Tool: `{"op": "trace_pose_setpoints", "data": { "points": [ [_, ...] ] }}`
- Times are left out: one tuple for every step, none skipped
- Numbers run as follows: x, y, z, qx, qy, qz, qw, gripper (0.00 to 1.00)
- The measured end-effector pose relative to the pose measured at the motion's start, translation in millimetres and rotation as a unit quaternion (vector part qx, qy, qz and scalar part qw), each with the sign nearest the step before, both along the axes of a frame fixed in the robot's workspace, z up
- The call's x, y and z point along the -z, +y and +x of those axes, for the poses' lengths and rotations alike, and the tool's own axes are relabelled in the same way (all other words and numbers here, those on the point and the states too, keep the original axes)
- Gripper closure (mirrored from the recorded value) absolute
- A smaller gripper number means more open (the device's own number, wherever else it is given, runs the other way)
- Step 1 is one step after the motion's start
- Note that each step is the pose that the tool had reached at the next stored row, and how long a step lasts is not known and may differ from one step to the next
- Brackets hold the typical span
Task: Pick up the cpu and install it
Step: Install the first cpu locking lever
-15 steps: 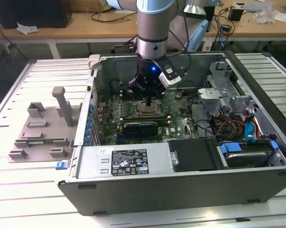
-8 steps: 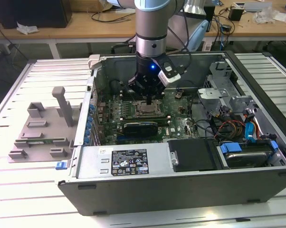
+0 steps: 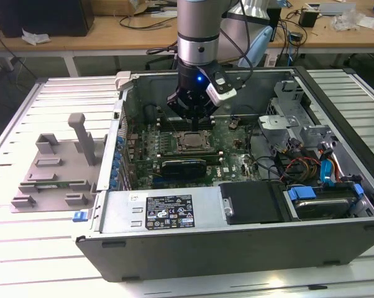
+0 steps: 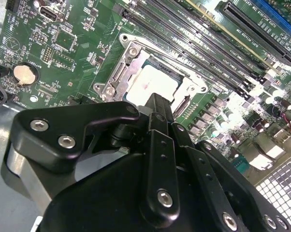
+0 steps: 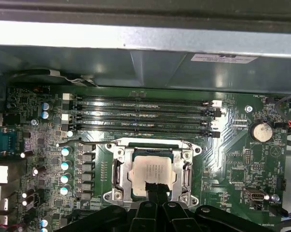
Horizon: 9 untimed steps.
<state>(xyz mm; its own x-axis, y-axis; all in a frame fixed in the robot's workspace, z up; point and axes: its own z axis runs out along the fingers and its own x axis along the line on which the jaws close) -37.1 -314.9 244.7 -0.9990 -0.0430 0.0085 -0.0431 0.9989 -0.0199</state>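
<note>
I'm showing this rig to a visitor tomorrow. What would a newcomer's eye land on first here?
The robot arm reaching straight down into the open computer case on the slatted table. Its gripper hangs close over the pale silver cpu, which lies in the metal-rimmed socket frame on the green board. A grey plastic tray with upright posts sits beside the case, on the exterior view's left.

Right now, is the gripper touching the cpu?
Cannot tell. In the first wrist view the tip of the gripper overlaps one edge of the cpu lying in the socket frame, hiding any contact or gap; the second wrist view is no clearer.
</note>
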Motion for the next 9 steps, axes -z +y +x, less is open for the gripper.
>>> {"op": "trace_pose_setpoints", "data": {
  "points": [
    [0.0, 0.0, 0.0, 0.0, 0.0, 0.0, 1.0, 0.89],
    [-0.1, 0.0, 0.0, 0.0, 0.0, 0.0, 1.0, 0.89],
    [-0.1, 0.0, 0.0, 0.0, 0.0, 0.0, 1.0, 0.89],
    [-0.2, 0.0, 0.0, 0.0, 0.0, 0.0, 1.0, 0.89],
    [-0.3, 0.0, 0.0, 0.0, 0.0, 0.0, 1.0, 0.89],
    [-0.4, 0.0, 0.0, 0.0, 0.0, 0.0, 1.0, 0.89],
    [-0.4, 0.0, 0.0, 0.0, 0.0, 0.0, 1.0, 0.89],
    [-0.5, 0.0, 0.0, 0.0, 0.0, 0.0, 1.0, 0.89],
    [-0.5, 0.0, 0.0, 0.0, 0.0, 0.0, 1.0, 0.89]
  ]
}}
